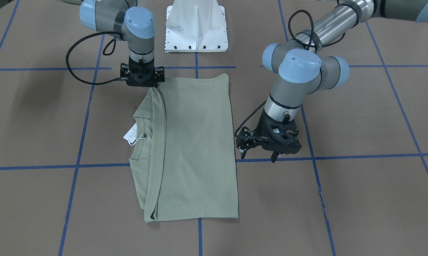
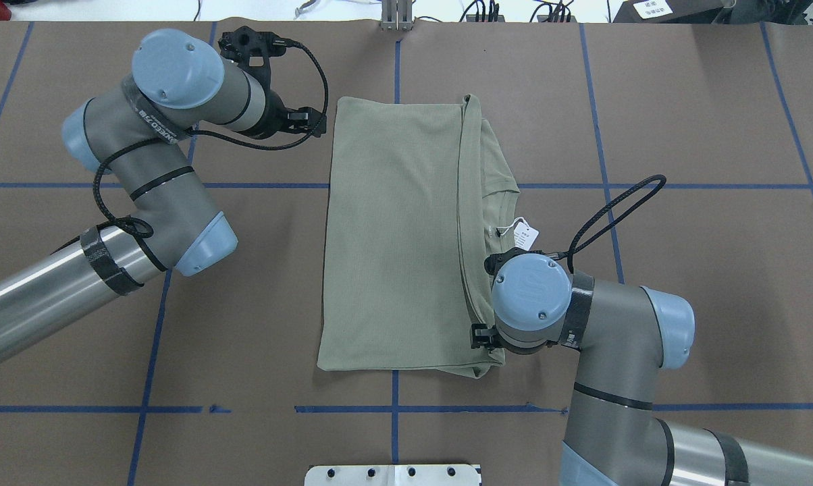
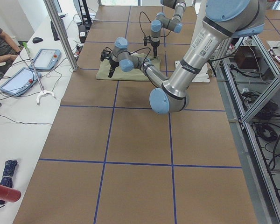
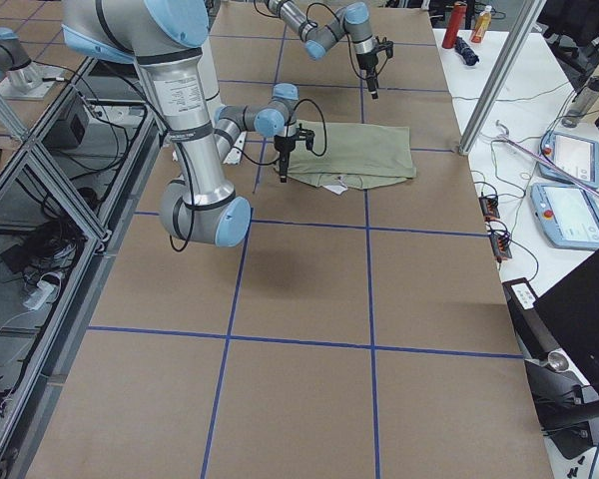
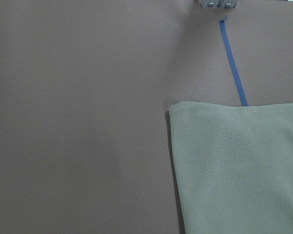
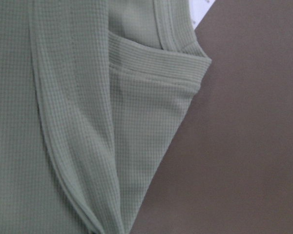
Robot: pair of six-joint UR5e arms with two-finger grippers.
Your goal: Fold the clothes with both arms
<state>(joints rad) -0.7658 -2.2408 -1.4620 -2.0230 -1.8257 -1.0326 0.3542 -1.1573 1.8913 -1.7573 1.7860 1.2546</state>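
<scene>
The sage-green shirt (image 1: pixel 196 142) lies half folded in the middle of the bench (image 1: pixel 359 199). My left hand (image 1: pixel 258 158) hangs with fingers apart beside its left edge. My right hand (image 1: pixel 143 79) is over the near right corner, and I cannot tell its grip. I judge both hands should pinch all layers evenly.

The left arm (image 2: pixel 143 182) and the right arm (image 2: pixel 609 337) are built alike, with polished silver tube links, matte grey joint housings and round light-blue caps with small screws around the rim. A black braided cable (image 2: pixel 616 209) loops loosely off each wrist and is strapped to the tubes with black bands. White lettering runs along one grey link of the left arm. The left end effector (image 1: pixel 258 156) is black and skeletal with a small teal light. The right end effector (image 1: pixel 142 79) is black too.
</scene>
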